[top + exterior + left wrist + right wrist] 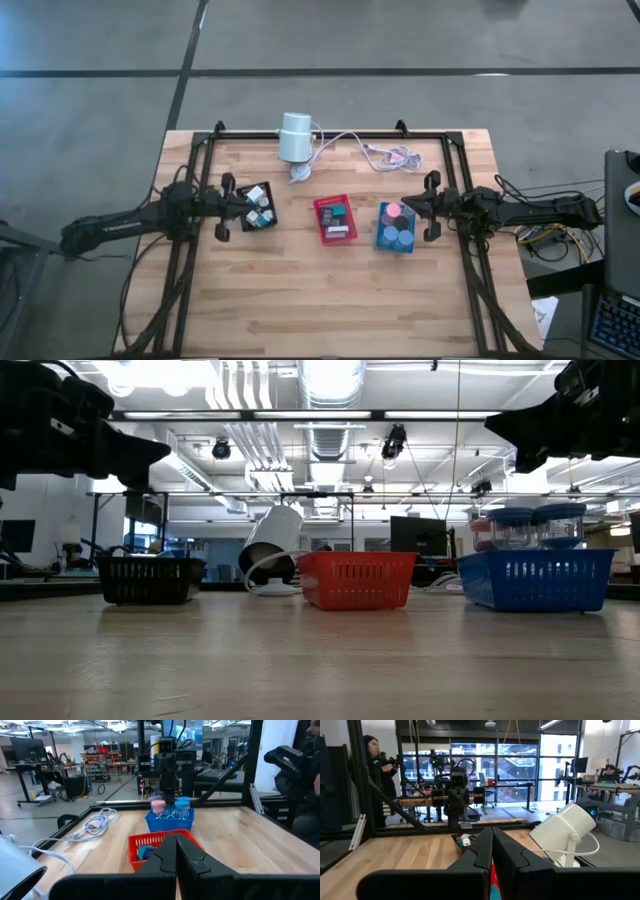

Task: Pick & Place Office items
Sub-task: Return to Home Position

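Three small trays stand in a row mid-table. The black tray holds white and teal office items. The red tray holds teal and white pieces. The blue tray holds clear containers with pink and blue round lids. My left gripper is shut and level, and hangs above the black tray's left edge with nothing between its fingers. My right gripper is shut too, level above the blue tray's right side, its fingers empty. In the low view both grippers hang well above the trays.
A white cylinder lies tipped at the table's far edge. Its white cable runs right to a coiled pinkish cord. A dark frame rail edges the table. Bare wood fills the near half. A person stands beyond the table.
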Controlling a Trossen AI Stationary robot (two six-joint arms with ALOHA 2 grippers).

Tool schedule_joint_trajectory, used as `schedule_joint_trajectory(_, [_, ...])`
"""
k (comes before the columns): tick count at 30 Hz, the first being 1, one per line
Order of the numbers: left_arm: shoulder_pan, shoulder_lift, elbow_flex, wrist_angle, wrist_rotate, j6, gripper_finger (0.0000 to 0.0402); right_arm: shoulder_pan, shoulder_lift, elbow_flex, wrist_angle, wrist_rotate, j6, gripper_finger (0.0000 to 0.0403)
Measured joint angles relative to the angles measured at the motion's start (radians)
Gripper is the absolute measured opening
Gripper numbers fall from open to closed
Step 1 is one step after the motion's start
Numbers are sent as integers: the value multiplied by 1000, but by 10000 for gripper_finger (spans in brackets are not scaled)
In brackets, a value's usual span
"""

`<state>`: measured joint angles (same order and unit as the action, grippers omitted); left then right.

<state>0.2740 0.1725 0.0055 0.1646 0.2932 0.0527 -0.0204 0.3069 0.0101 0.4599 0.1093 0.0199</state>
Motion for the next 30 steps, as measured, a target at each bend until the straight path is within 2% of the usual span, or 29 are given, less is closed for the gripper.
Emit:
schedule_joint_trajectory(9, [0,-73,0,-38,36,-6,0,0,0,0,2,-1,8,8])
schedule_joint_trajectory(21, [0,-173,0,-119,24,-34,0,0,-45,0,-9,0,25,8])
schedule_joint_trajectory(30, [0,-173,0,-121,23,-50,0,0,-58,0,3,24,36,8])
